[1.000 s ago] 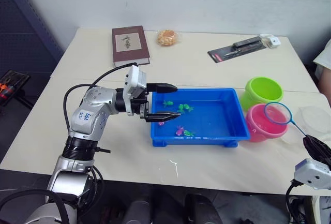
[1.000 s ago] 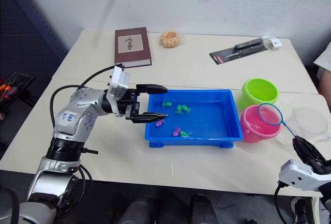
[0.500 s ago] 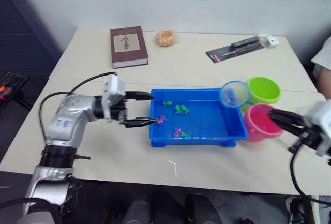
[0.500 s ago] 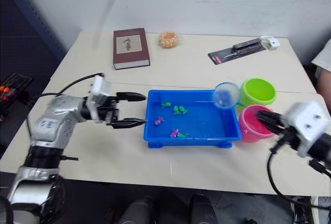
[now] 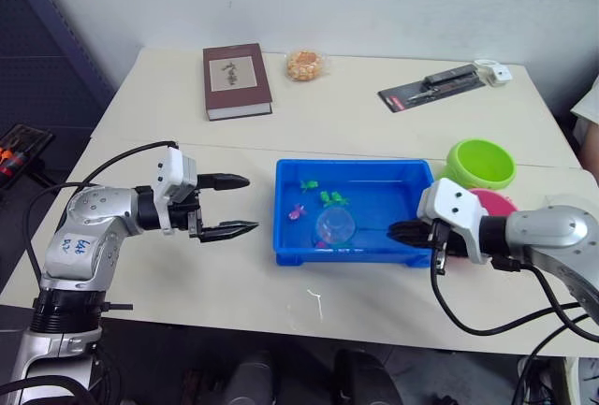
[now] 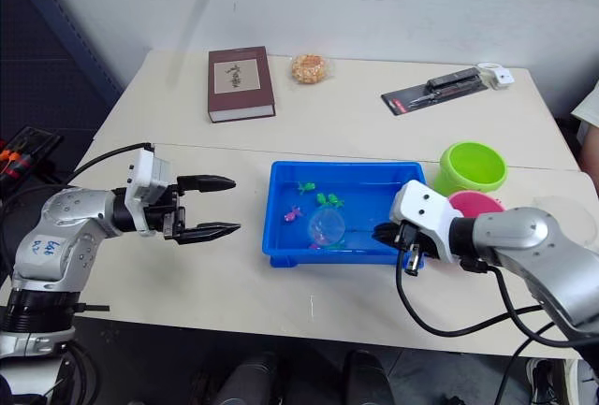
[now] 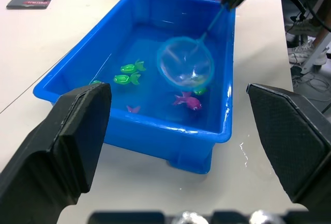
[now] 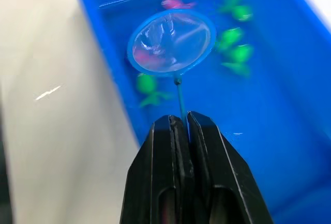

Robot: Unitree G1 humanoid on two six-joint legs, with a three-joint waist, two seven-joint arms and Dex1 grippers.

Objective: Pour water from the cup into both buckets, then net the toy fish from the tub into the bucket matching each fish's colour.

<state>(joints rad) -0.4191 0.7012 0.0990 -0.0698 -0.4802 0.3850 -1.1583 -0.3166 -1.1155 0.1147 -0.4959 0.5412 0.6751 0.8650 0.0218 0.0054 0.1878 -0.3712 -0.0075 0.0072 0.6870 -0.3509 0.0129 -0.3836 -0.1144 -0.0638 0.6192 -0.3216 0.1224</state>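
netting fish: right gripper (image 8: 178, 125) fingers clenched on the net (image 5: 335, 225), hoop dipped in the blue tub (image 5: 286, 173) over a pink fish (image 7: 188, 100). left gripper (image 5: 229, 206) released, beside tub. next, probably: scooping under, lifting toward pink bucket (image 5: 498, 202).

tub (image 7: 230, 69): glossy blue plastic, smooth wet walls | net (image 8: 171, 42): sheer pale mesh in a smooth light-blue hoop | toy fish (image 7: 126, 79): shiny plastic | buckets, green bucket (image 5: 478, 163) and pink bucket (image 6: 474, 204): smooth plastic, soft sheen | table (image 5: 356, 110): matt cream top | book (image 5: 236, 79): matt maroon cover | left gripper (image 5: 239, 206): matt black fingers
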